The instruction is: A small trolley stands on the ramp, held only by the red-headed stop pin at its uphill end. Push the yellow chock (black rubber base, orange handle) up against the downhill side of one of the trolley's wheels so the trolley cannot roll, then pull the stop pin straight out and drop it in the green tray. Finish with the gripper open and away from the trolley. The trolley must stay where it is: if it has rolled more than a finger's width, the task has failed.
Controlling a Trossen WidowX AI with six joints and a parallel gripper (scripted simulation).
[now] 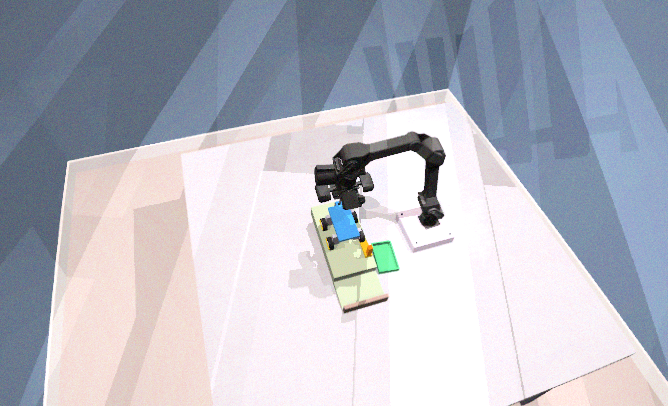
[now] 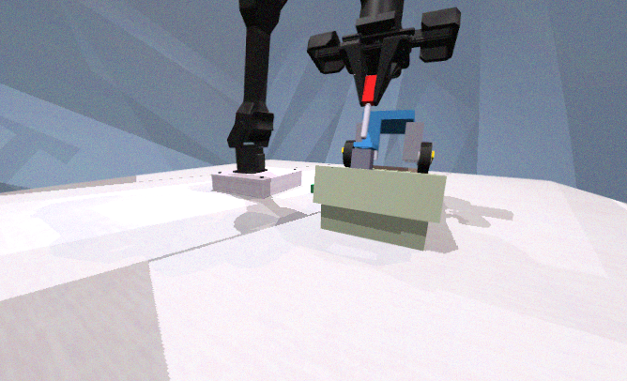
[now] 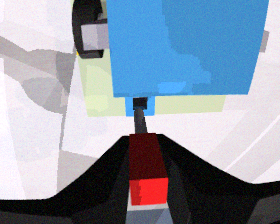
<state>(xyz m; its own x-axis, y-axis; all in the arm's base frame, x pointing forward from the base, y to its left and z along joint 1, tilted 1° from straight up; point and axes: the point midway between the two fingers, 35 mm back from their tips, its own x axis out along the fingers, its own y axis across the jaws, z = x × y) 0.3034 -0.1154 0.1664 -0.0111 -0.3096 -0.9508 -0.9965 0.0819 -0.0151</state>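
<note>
- Exterior view: the fingers (image 2: pixel 386 70) are clamped on the red head of the stop pin (image 2: pixel 368 88) (image 3: pixel 148 192), its tip above the tab at the trolley's uphill end.
- The trolley (image 1: pixel 344 221) (image 2: pixel 394 114) (image 3: pixel 186 45) stands on the ramp (image 1: pixel 352 261) (image 2: pixel 377 191) (image 3: pixel 191 103).
- The chock (image 1: pixel 368 249) is just downhill of the trolley's tray-side lower wheel; contact is unclear.
- Downhill and sideways from the trolley, the green tray (image 1: pixel 397 263) (image 2: pixel 312 188) lies on the tabletop (image 1: pixel 286 342) (image 2: pixel 306 321) (image 3: pixel 21 150).

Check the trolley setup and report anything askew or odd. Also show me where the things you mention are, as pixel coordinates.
Nothing looks spilled or damaged. The hand (image 2: pixel 369 102) (image 3: pixel 141 141) grips the stop pin's red head (image 2: pixel 369 88) (image 3: pixel 148 191), as the task wants; the blue trolley (image 1: pixel 344 221) (image 2: pixel 396 114) (image 3: pixel 186 47) stands on the ramp (image 1: pixel 352 259) (image 2: pixel 380 191) (image 3: pixel 191 104), the orange-handled chock (image 1: pixel 368 249) near a wheel.
</note>
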